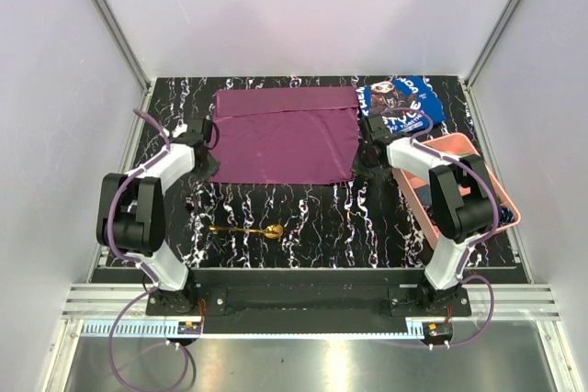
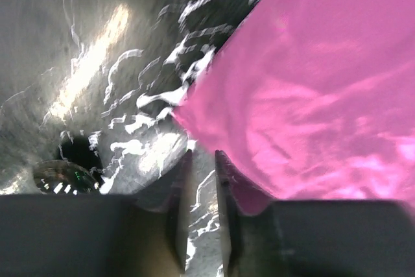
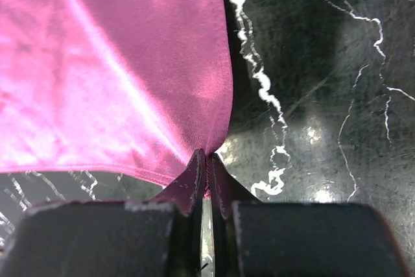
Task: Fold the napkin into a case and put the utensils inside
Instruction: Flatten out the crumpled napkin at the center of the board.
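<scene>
On the dark marbled surface [image 1: 303, 218] the napkin [image 1: 285, 140] lies spread nearly flat, toward the far side and about centred between the arms, with a band along its far edge that looks folded over. Expect it to handle as thin, light and limp. The sheen suggests a slick weave that may slide out of a light pinch, and it will sag and drag on the surface instead of holding a crease. Take it by the corners, pinching well in from the hem, and move both corners together so the fold stays square. Your right pincer [image 3: 206, 160] sits at the near right corner and is closed on it: the wrist view shows the cloth drawn into a point between the two fingers, with tension creases fanning away from the grip. Your left pincer [image 2: 201, 160] is at the near left corner, but its fingers stand only a narrow slit apart with bare surface showing between them. The corner tip lies just beyond the fingertips, and the cloth edge runs past the right finger, so it seems to hold nothing. The spoon [image 1: 248, 229] lies on the surface nearer you than the napkin, well apart from both pincers, handle pointing left. It is small, hard and thin, so it is likely to be awkward to lift off the surface.
</scene>
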Robot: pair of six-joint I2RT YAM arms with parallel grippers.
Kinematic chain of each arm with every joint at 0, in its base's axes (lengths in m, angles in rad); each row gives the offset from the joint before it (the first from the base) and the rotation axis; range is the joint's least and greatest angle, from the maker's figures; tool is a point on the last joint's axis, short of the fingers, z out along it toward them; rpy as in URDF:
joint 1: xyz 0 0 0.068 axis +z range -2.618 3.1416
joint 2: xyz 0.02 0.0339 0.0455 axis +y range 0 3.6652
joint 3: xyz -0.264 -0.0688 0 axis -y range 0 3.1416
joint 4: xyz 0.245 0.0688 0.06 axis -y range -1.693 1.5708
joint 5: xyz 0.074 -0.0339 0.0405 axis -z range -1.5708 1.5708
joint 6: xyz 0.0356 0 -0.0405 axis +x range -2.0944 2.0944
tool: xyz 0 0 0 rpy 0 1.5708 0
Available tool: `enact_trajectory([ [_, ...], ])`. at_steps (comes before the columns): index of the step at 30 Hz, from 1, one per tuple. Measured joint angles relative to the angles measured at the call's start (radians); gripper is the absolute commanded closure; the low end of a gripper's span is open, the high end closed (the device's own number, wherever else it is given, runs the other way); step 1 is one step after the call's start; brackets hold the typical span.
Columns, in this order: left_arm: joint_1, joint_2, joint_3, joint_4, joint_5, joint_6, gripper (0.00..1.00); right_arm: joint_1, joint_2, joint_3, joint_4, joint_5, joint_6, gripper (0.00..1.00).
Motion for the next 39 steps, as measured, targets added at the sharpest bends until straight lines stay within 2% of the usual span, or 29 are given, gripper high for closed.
enact_trajectory([
  [2, -0.002, 0.0, -0.02, -0.015, 0.001, -0.013, 0.61, 0.0, -0.011, -0.002, 0.0, -0.013, -0.004, 1.0],
  [5, -0.003, 0.002, -0.026, -0.036, 0.0, -0.02, 0.57, 0.0, -0.019, -0.002, 0.002, -0.028, -0.008, 1.0],
  [19, -0.006, 0.12, 0.068, -0.059, -0.045, 0.0, 0.58, 0.0, -0.021, -0.003, 0.019, -0.053, -0.016, 1.0],
  [29, -0.006, 0.142, 0.098, -0.075, -0.074, 0.018, 0.56, 0.0, -0.021, -0.007, 0.024, -0.053, -0.031, 1.0],
  [34, -0.004, 0.179, 0.124, -0.096, -0.079, 0.008, 0.61, 0.0, -0.021, -0.007, 0.024, -0.054, -0.032, 1.0],
  [39, 0.0, 0.219, 0.175, -0.104, -0.077, 0.005, 0.78, 0.0, -0.027, -0.01, 0.024, -0.054, -0.032, 1.0],
])
